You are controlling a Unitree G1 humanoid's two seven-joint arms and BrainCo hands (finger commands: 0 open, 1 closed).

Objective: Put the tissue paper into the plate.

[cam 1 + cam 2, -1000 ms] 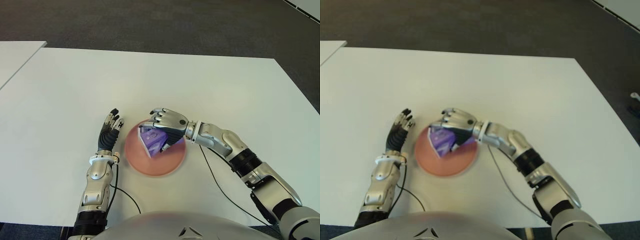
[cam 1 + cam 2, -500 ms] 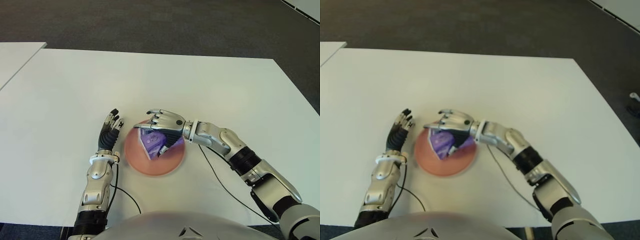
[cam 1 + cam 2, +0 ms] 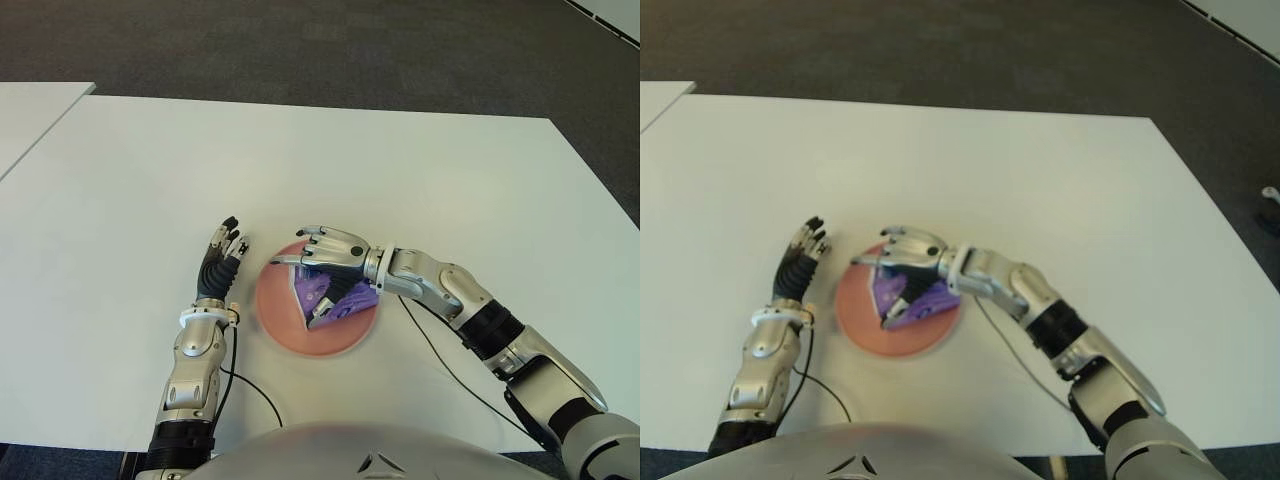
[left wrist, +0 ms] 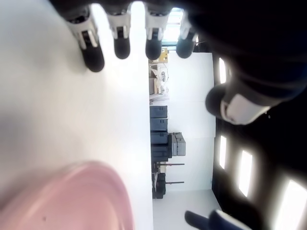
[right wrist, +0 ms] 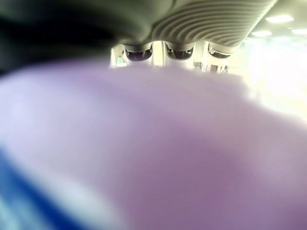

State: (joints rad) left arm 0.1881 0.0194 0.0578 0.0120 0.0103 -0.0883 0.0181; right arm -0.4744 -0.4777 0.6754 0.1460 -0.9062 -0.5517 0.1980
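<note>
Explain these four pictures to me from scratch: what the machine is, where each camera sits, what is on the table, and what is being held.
This is a humanoid robot with two arms ending in many-fingered hands. The two wide pictures come from a pair of cameras in its head, looking down at a white table; they show the same scene from slightly different spots. The other two are close-ups from cameras on each wrist.

On the table lies a pink plate. Inside it sits a purple tissue packet. The right hand is over the plate with its fingers extended above the packet; whether it touches the packet cannot be told. Its wrist view is almost filled by purple because the packet is so close.

The left hand shows just left of the plate, fingers open, holding nothing. Its wrist view shows the fingertips and the plate's rim.
</note>
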